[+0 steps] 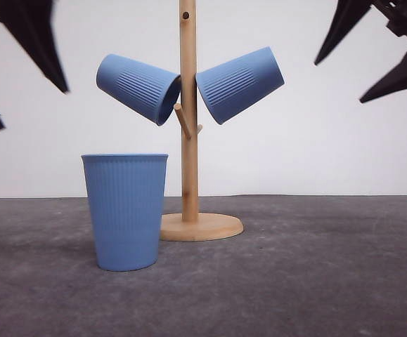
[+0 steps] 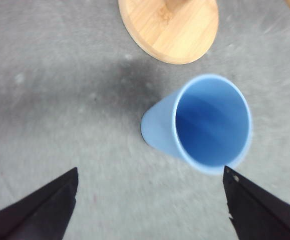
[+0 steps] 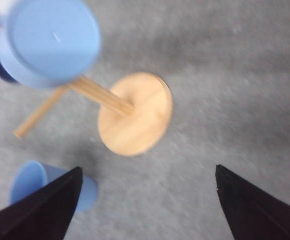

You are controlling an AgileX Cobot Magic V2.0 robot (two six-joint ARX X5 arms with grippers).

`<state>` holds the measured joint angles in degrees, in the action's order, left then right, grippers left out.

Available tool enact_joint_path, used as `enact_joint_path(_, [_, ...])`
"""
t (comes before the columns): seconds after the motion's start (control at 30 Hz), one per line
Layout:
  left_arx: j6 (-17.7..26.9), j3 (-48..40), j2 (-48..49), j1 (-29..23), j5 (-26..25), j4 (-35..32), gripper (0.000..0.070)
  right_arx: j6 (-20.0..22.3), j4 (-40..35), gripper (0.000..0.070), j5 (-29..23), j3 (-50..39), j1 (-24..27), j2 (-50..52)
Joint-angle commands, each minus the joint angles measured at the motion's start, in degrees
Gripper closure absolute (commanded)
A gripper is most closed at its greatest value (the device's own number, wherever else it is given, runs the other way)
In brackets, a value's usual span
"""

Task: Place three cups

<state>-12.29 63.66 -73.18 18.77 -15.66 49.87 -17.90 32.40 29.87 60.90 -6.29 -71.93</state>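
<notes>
Two blue cups hang on a wooden stand; a third stands on the table.

The upright cup sits just left of the stand, near its base. Hung cups tilt outward. Left gripper and right gripper hover open, empty.

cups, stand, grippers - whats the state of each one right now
cup on the table: upright, mouth up, empty, beside the stand base
left hung cup: tilted on a peg, base pointing outward
right hung cup: tilted on a peg, base pointing outward
wooden stand: upright, two lower pegs free
left gripper: open, holding nothing
right gripper: open, holding nothing
</notes>
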Motion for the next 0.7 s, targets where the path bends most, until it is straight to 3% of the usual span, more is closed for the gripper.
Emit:
enact_joint_path(0.0, [-0.8,2.0,-3.4,1.5,1.5,-0.5,0.0146,3.5,0.6,0.0162,-0.5,0.8,-0.1,0.1])
enact_joint_path(0.33, [-2.3,3.4,-17.3,6.3,2.0,-6.0,0.0172,5.0,2.1,0.0162,-1.5,0.8,-0.1,1.7])
enact_joint_path(0.4, [-2.3,3.4,-19.0,6.8,2.0,-6.2,0.0301,6.4,3.2,0.0162,-1.5,0.8,-0.1,2.1])
enact_joint_path(0.5, [-2.3,3.4,-20.0,7.2,1.9,-6.2,0.0609,9.7,5.7,0.0162,-1.5,0.8,-0.1,2.8])
enact_joint_path(0.53, [-2.3,3.4,-20.0,7.2,1.9,-6.2,0.0666,11.0,6.6,0.0162,-1.4,0.8,-0.1,3.2])
enact_joint_path(0.57, [-2.2,3.4,-19.9,7.2,1.7,-6.3,0.0700,12.2,7.4,0.0162,-1.4,0.8,-0.1,3.5])
enact_joint_path(0.67, [-1.9,3.5,-19.7,7.1,-0.2,-6.1,0.0700,16.2,10.3,0.0162,-1.2,0.8,-0.3,4.8])
